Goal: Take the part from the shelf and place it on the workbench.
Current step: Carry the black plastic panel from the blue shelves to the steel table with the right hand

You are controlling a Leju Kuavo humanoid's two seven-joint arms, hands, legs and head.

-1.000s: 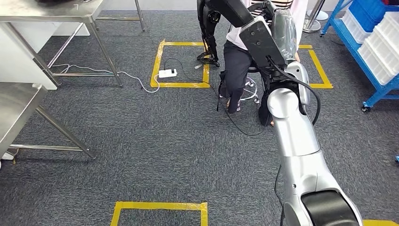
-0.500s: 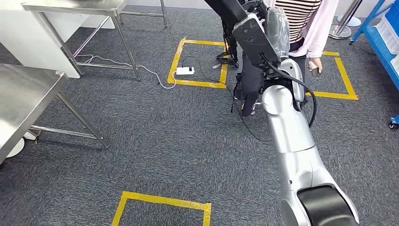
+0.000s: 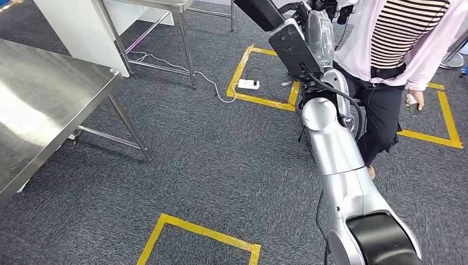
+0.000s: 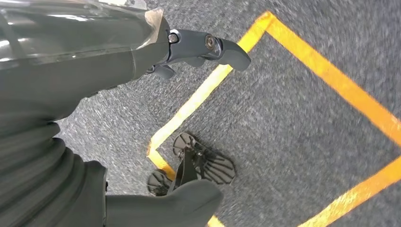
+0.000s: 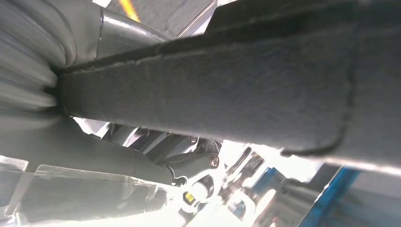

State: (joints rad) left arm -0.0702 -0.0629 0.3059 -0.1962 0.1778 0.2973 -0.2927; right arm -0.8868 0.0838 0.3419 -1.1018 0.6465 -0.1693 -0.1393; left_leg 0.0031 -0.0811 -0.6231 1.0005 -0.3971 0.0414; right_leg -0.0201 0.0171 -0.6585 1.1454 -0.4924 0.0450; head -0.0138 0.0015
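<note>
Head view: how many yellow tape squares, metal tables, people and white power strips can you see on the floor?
Yellow tape squares: 3
Metal tables: 2
People: 1
White power strips: 1
Total: 7

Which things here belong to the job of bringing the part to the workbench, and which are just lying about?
Job: dark part, held by right hand; steel workbench.
Just around: power strip; yellow floor tape; person in striped top.
</note>
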